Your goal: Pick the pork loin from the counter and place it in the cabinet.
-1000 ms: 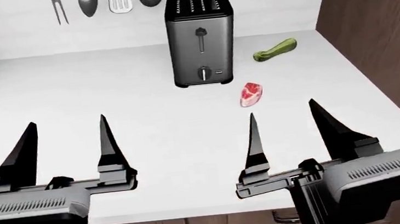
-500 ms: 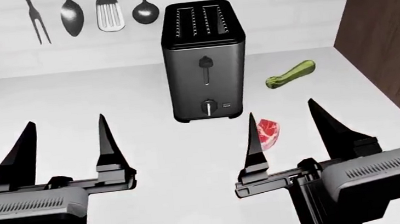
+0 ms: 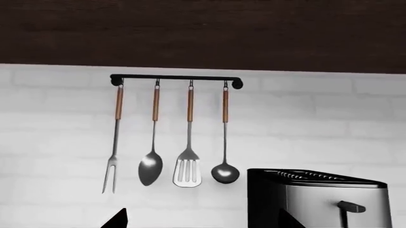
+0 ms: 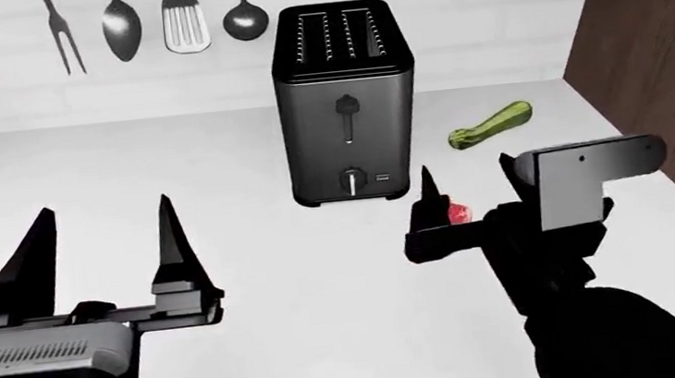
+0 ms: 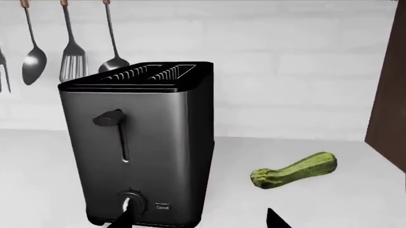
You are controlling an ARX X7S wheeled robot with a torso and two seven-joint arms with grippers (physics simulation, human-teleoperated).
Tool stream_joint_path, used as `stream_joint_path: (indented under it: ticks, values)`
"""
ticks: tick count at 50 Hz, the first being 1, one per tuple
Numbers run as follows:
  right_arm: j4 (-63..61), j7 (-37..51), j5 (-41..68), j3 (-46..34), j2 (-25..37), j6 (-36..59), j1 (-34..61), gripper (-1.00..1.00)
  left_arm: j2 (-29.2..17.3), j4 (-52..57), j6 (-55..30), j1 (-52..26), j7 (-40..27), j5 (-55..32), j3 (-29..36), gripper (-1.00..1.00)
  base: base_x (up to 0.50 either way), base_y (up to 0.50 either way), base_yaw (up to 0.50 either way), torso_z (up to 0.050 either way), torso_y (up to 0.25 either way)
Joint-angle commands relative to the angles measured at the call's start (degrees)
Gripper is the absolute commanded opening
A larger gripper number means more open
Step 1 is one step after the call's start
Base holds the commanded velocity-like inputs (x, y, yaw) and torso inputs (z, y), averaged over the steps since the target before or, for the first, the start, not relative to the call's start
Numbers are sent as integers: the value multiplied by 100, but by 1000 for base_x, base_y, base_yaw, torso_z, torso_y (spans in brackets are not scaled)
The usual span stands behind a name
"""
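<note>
Right hand (image 4: 465, 197), fingers apart, hovers at the pork loin (image 4: 457, 213) just right of the toaster (image 4: 344, 105); left hand (image 4: 105, 246) spread too.

You're looking at a dark toaster (image 4: 343, 105) standing upright at your 12 o'clock, slots up and lever facing you. A green zucchini (image 4: 491, 125) is lying at its 3 o'clock, well apart. At 11 o'clock a fork (image 4: 59, 32), spoon (image 4: 120, 29), slotted spatula (image 4: 184, 23) and ladle (image 4: 244, 14) are hanging from a rail (image 3: 174, 77).
</note>
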Motion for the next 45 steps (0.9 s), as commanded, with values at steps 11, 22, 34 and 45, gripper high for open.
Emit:
stream_joint_path:
  ticks: [11,22,34,45]
  values:
    - [2071,3776,4924,276,441,2075,1904,100,-103,-150,-38,-133,95,-361,3,100,0,0,0,0,0]
    - [2165,5219,5982,-139,844,1951,2140,100,-132,-182,-26,-137,134,-485,18,100,0,0,0,0,0]
    - [2171,5835,6644,-416,1192,1717,2167,100,-159,-177,-1,-118,140,-545,42,100,0,0,0,0,0]
    - [2423,5625,6780,-506,1171,1440,1959,100,-182,-220,37,-116,132,-568,42,100,0,0,0,0,0]
